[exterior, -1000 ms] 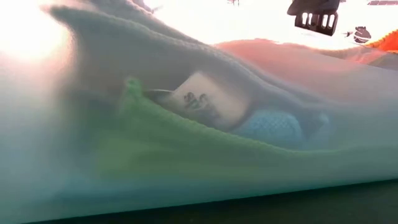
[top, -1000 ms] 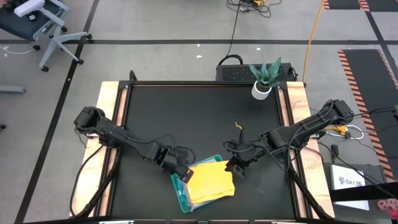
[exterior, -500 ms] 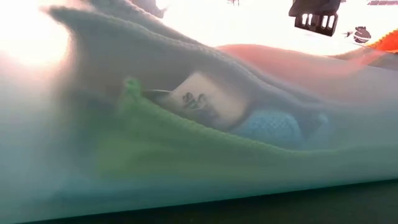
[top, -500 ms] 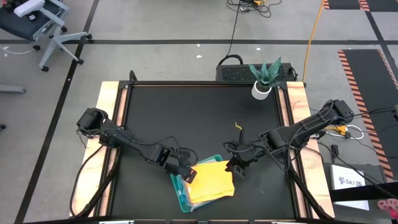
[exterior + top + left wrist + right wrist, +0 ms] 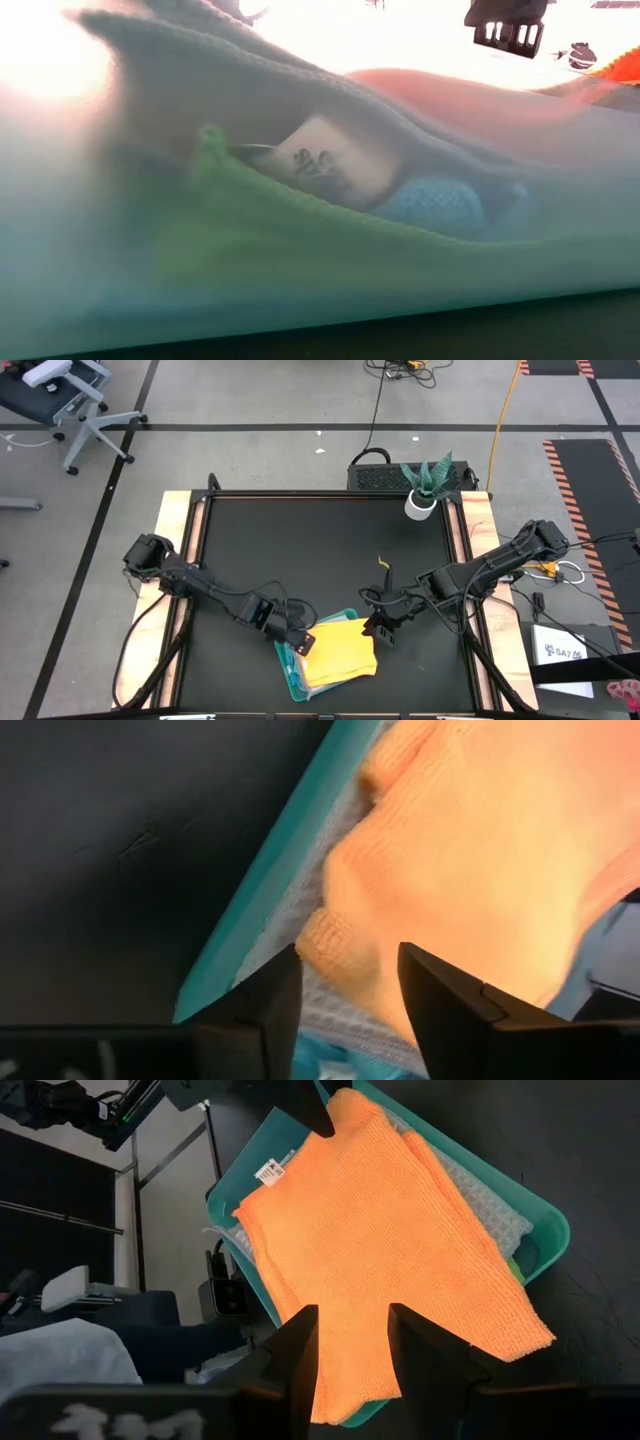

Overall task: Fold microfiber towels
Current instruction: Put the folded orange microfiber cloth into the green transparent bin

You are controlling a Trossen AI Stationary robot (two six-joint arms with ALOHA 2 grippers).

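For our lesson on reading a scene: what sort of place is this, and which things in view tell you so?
Probably a robotics lab or workshop: a black work table fitted with two robot arms, cables trailing over a taped floor, and an office chair nearby.

We see a soft, knitted-looking orange cloth (image 5: 390, 1250); a smooth plastic tray (image 5: 545, 1230); a matt black counter (image 5: 320, 550).

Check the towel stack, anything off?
The yellow-orange towel sits skewed on the teal tray, one side draped past the rim onto the table. It is rumpled at the corner where the left tool stands open. The right tool, also open, hovers above. The low view is smothered by cloth.
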